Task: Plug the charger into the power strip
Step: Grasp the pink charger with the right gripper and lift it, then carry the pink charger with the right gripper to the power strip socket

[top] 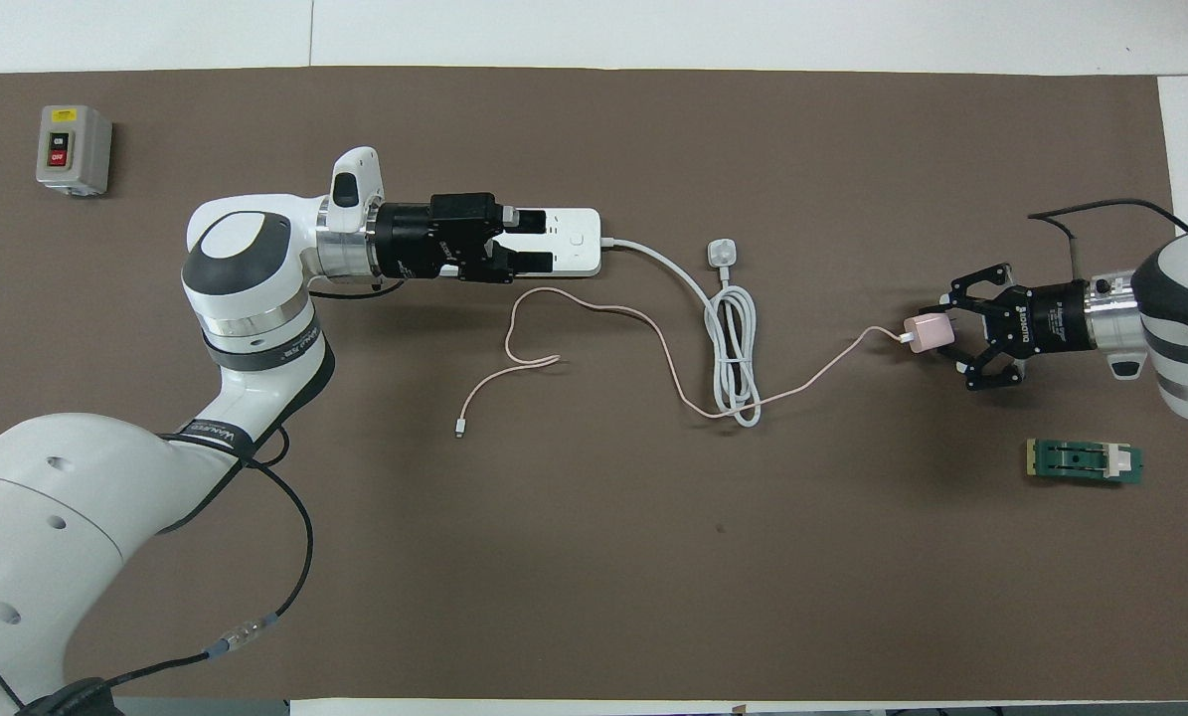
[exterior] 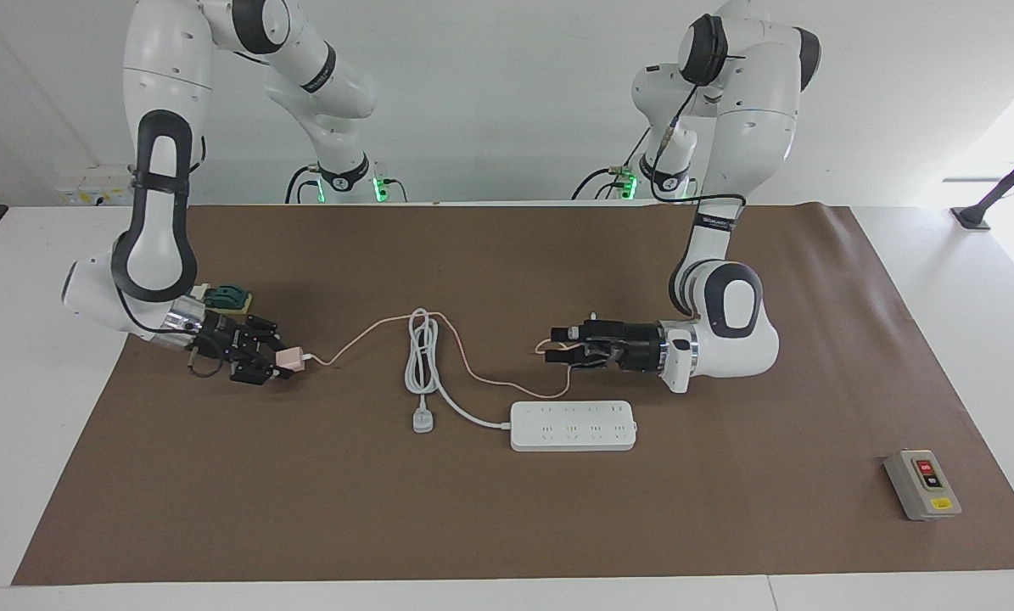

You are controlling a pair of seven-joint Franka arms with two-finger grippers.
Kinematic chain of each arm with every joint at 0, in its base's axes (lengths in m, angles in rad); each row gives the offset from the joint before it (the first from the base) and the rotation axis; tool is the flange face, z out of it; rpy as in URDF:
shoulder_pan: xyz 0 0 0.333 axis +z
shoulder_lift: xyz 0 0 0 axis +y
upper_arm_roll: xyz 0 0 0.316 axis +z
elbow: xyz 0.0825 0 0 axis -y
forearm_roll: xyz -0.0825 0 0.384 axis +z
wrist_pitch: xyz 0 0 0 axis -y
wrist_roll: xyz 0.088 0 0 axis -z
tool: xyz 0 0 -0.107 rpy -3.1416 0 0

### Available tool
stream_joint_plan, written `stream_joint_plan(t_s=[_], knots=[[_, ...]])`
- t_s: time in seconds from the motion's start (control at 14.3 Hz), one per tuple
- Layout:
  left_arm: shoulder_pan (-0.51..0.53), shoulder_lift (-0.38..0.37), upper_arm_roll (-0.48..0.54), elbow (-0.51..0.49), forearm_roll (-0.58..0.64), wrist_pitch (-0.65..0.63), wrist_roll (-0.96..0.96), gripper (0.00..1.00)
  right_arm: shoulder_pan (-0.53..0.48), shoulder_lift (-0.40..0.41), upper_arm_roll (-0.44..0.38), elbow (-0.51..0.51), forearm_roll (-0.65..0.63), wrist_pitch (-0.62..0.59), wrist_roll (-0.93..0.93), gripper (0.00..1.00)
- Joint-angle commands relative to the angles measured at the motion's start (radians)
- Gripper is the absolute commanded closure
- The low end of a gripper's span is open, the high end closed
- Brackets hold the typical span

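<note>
One charger [exterior: 287,360] clamped in right gripper [exterior: 271,363], one power strip [exterior: 573,426], left gripper [exterior: 553,349] spread wide.

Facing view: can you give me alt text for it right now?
The right gripper is shut on the pink charger at its end of the brown mat. The left gripper, fingers open, hangs over the white power strip.

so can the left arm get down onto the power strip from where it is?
Probably yes: the open left gripper hangs over the power strip.
</note>
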Motion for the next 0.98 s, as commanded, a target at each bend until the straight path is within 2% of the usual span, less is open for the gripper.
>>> stream_joint_plan(t_s=[0.0,0.21,0.49,0.91], knots=[[-0.018,0.003,0.015,-0.012,-0.044,0.035,0.058,0.0,0.077,-0.087,-0.001,-0.006,0.013,-0.012,0.112,1.0],[-0.018,0.001,0.016,-0.012,-0.044,0.06,0.083,0.0,0.195,-0.118,0.0,0.027,0.016,0.0,0.277,1.0],[-0.015,0.0,0.017,-0.015,-0.044,0.053,0.092,0.0,0.335,-0.115,0.002,0.095,0.025,0.01,0.46,1.0],[-0.02,-0.003,0.015,-0.016,-0.046,0.057,0.119,0.0,0.543,-0.106,0.005,0.118,0.028,0.23,0.676,1.0]])
